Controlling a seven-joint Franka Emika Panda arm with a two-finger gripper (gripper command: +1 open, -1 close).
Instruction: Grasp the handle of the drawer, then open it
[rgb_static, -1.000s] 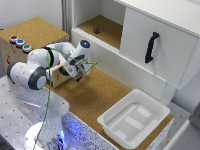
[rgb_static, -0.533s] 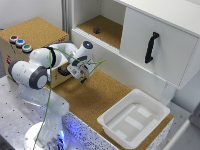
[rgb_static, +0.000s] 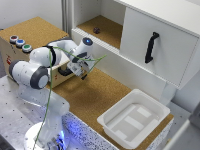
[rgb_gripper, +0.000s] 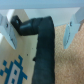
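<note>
The drawer (rgb_static: 56, 75) is the pale wooden front of the low cork-topped box with round coloured buttons (rgb_static: 20, 43), at the exterior view's left. Its small black handle (rgb_static: 65, 71) shows just beside my gripper (rgb_static: 80, 68). In the wrist view the handle (rgb_gripper: 31, 25) lies between my two fingers (rgb_gripper: 8, 31), which stand apart on either side of it with a gap showing. A thick black band (rgb_gripper: 45, 57) runs down from the handle across the wrist view. My gripper (rgb_gripper: 40, 31) is open around the handle.
A white plastic tub (rgb_static: 134, 119) sits on the cork floor at the exterior view's lower right. A big white cabinet with a black door handle (rgb_static: 151, 47) stands behind, with an open shelf (rgb_static: 102, 27) holding a small dark object. The robot base (rgb_static: 45, 125) stands at the lower left.
My gripper has shifted a little toward the exterior view's right and upward, along the drawer front. The fingers look unchanged.
</note>
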